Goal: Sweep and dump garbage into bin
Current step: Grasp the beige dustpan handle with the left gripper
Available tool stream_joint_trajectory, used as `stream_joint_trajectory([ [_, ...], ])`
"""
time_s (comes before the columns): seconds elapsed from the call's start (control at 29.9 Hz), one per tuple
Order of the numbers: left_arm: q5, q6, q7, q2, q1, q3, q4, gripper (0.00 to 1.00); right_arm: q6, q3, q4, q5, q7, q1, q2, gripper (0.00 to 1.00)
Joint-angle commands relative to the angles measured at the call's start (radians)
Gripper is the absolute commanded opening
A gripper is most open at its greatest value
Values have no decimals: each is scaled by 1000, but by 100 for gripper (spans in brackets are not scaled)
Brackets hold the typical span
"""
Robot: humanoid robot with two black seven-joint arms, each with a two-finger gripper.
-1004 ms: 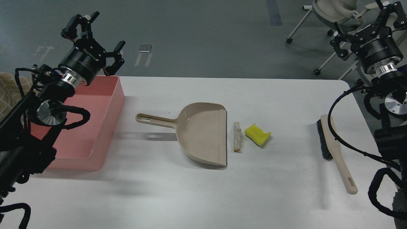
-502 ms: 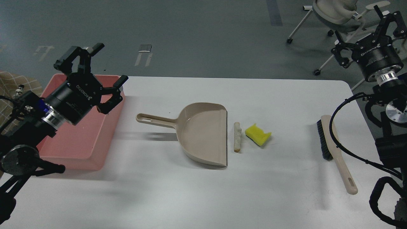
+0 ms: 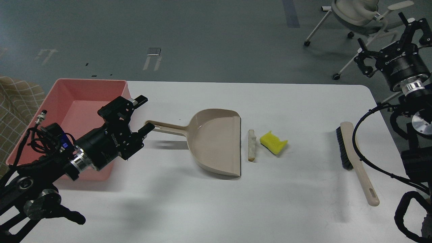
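Observation:
The yellow notched chunk (image 3: 273,142) and the thin white bread slice (image 3: 251,144) lie on the white table just right of the beige dustpan's (image 3: 216,141) open edge. The pink bin (image 3: 71,114) stands at the table's left end. My left gripper (image 3: 144,113) is open and empty, well above the table at the end of the dustpan's handle (image 3: 162,126). My right gripper (image 3: 391,38) is open and empty, raised high beyond the table's right edge, above and behind the beige brush (image 3: 354,160).
The brush with black bristles lies near the table's right edge, handle toward me. A rolling chair stands on the floor beyond the far right corner. A checked cloth (image 3: 17,101) shows at the far left.
My left gripper came down from above the bin's far rim and moved right, to the dustpan's handle end. My right gripper drifted slightly right. The garbage, dustpan and brush have not moved.

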Motion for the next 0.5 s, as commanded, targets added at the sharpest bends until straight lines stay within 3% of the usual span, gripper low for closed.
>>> stream_joint_trajectory([
  [0.0,30,29,4,-64,-69,110,48,91,0,1,0,0,0,0,-1,100],
  [0.2,30,92,10,-96,-128,208,131,91,0,0,-7,0,0,-9,-31,100],
  [0.47,30,106,28,-172,-134,216,252,75,0,6,5,0,0,-54,-43,100],
])
